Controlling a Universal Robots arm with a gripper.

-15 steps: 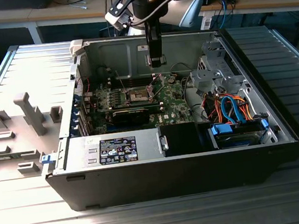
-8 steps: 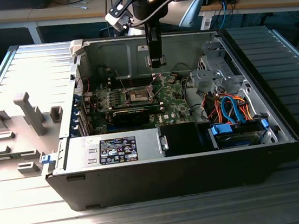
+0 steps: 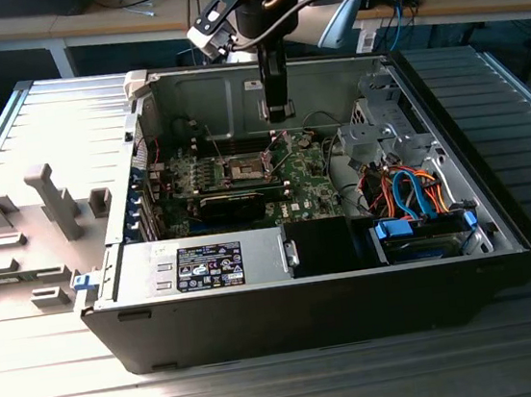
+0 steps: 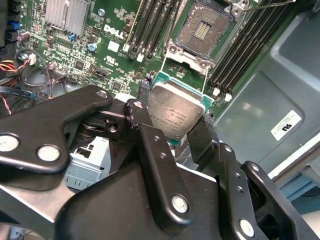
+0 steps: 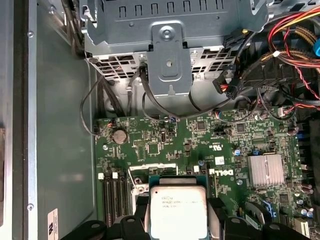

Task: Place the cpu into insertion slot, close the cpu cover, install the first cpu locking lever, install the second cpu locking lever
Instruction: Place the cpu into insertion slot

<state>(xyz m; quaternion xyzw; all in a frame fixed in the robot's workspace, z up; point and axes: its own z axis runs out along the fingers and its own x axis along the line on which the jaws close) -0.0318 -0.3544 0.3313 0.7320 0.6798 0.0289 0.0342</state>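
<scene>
Cpu (image 4: 176,112): flat silver-grey square, green-rimmed

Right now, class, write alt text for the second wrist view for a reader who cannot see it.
The black end effector grips the silver-topped cpu by its edges; beyond it, the empty insertion slot sits on the green motherboard.

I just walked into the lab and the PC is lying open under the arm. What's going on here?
The arm's gripper is shut on the cpu, holding it by its edges above the green motherboard inside the open computer case. The insertion slot is uncovered and empty, with its pin field showing. The cpu is held apart from it and is not yet seated.
</scene>
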